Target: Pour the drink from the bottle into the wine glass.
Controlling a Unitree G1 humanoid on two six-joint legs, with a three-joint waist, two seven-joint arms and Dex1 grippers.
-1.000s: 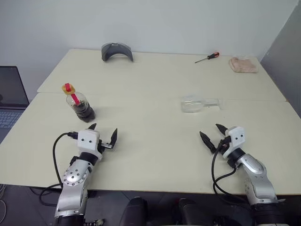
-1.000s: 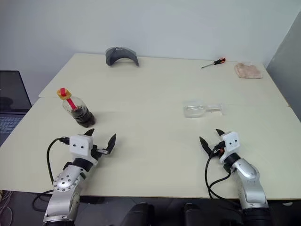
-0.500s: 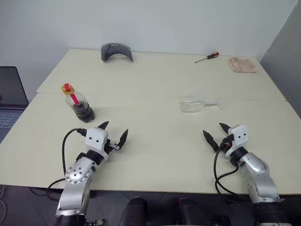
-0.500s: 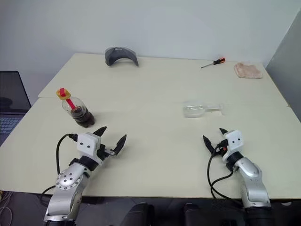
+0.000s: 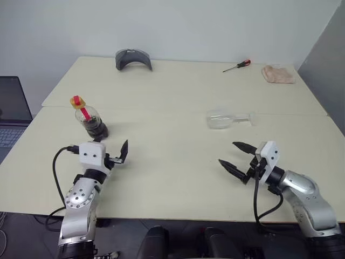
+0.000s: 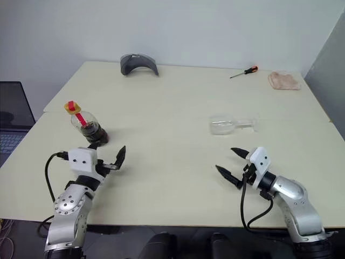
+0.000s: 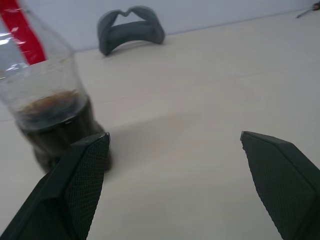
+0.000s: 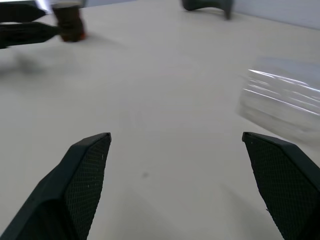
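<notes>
Barely begun: nothing gripped, nothing poured.
Both the left gripper [image 5: 110,152] and right gripper [image 5: 235,156] are spread and empty; the capped bottle [image 5: 90,118] stands just ahead of the left, while the glass [image 5: 227,118] lies on its side, needing righting.

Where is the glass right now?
The clear wine glass lies on its side on the cream table's right half, beyond the right end effector.

bottle [image 5: 89,118] upright – wine glass [image 5: 226,118] toppled
</notes>
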